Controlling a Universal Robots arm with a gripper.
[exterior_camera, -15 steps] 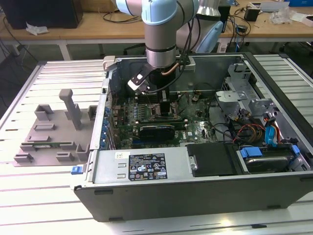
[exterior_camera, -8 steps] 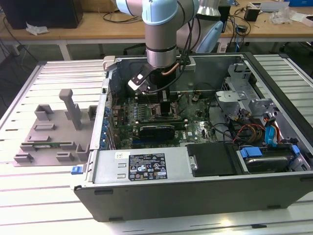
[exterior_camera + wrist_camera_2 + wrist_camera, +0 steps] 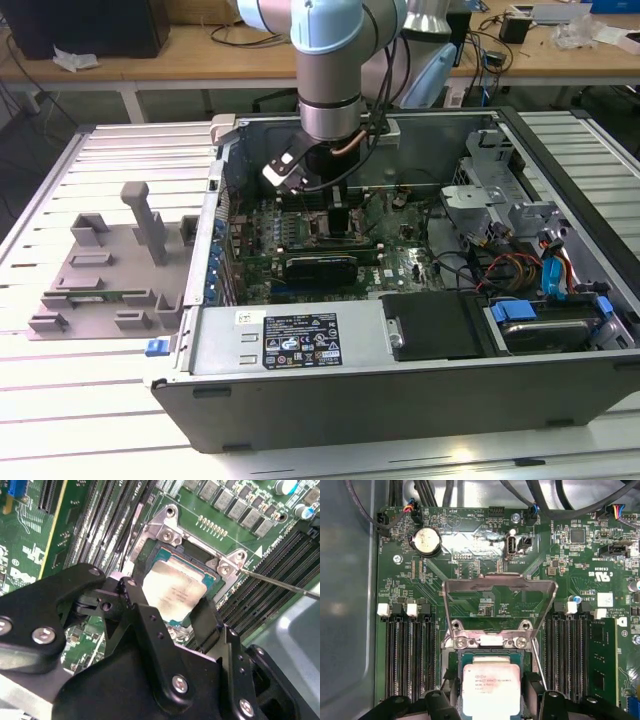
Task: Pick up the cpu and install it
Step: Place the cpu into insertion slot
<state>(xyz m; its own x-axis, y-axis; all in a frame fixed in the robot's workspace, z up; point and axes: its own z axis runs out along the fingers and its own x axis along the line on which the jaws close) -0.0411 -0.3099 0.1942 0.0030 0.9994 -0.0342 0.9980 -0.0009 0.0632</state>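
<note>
Finding 1, grasp. My gripper (image 3: 170, 605) is part open around the cpu (image 3: 175, 592). In both wrist views my black fingers (image 3: 142, 617) sit on either side of the chip, silver top facing up.

Finding 2, position. The cpu lies directly between my fingertips and directly over the open socket (image 3: 192, 555) on the motherboard (image 3: 485, 530), inside the computer case (image 3: 400, 400) that stands on the table (image 3: 60, 420). The chip is close to square, so it has no long axis to speak of. Its edges run roughly parallel to the socket's frame in the first wrist view.

Finding 3, surroundings. The load plate (image 3: 500, 581) is swung up and open on the far side of the socket from me, and the thin lever (image 3: 280, 582) stands off to one side, clear of the chip. Memory slots (image 3: 410, 655) flank the socket on both sides.

Finding 4, limits of observation. I cannot tell whether the chip already rests in the socket or hangs just above it. Its underside and the contacts beneath are covered by the chip itself. In the first wrist view the nearer edge of the cpu is cut off, and my fingers hide the two edges beside them. I cannot make out any corner mark or notch, so orientation is unconfirmed.
</note>
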